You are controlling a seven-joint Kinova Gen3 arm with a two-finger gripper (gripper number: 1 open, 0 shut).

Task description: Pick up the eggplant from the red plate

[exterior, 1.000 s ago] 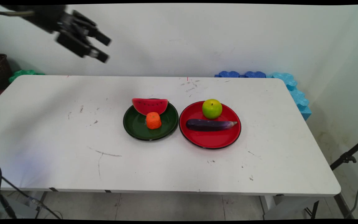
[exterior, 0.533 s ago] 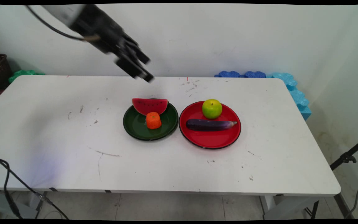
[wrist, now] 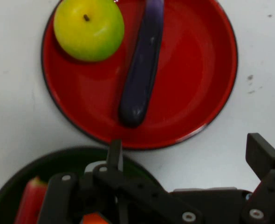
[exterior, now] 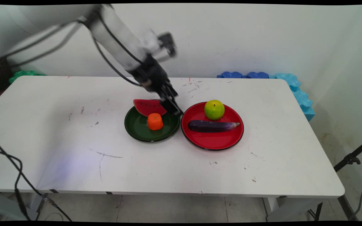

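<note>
Frame center: your gripper (exterior: pixel 172 108) hangs, fingers spread and empty, over the green plate's (exterior: pixel 137 130) right rim beside the watermelon slice (exterior: pixel 148 106). Drop carelessly and you risk clipping that slice, the rim, or the neighboring red plate (exterior: pixel 212 141).

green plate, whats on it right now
On the green plate lie a watermelon slice at the back and a small orange in front. The gripper hangs over the plate's right rim, hiding the slice's right tip and the rim there.
</note>
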